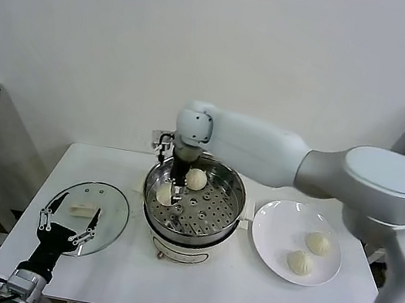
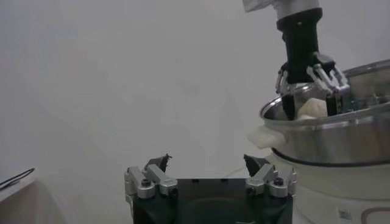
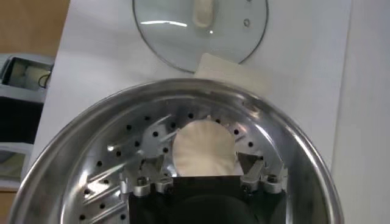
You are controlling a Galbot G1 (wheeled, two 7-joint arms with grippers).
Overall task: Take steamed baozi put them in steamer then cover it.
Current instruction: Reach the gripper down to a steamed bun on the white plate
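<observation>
Two small round cream-white pleated dough buns sit inside the round shiny stainless-steel steamer (image 1: pixel 199 212) on its perforated tray: one bun (image 1: pixel 196 179) toward the back, the other bun (image 1: pixel 165 194) at the left side, directly under the right gripper (image 1: pixel 171 190). Two more cream-white buns (image 1: pixel 308 253) lie side by side on the flat white round plate (image 1: pixel 273 239) to the steamer's right, well apart from both grippers.

Right gripper reaches down into the pot from above on its black wrist. Its fingers (image 3: pixel 259 176) are spread wide, one on each side of the bun below it – in the right wrist view the smooth matte dough shows between them with a gap on each side, so it is not gripped; it rests on the tray.

Steamer stands on a white base on the white table (image 1: pixel 239 299). Tray is polished metal with rows of round holes.

Round clear glass lid (image 1: pixel 97 215) with a metal rim and white handle lies flat on the table left of the steamer. Left gripper (image 1: pixel 67 228) hangs at the lid's near edge – fingers wide, nothing between them.
</observation>
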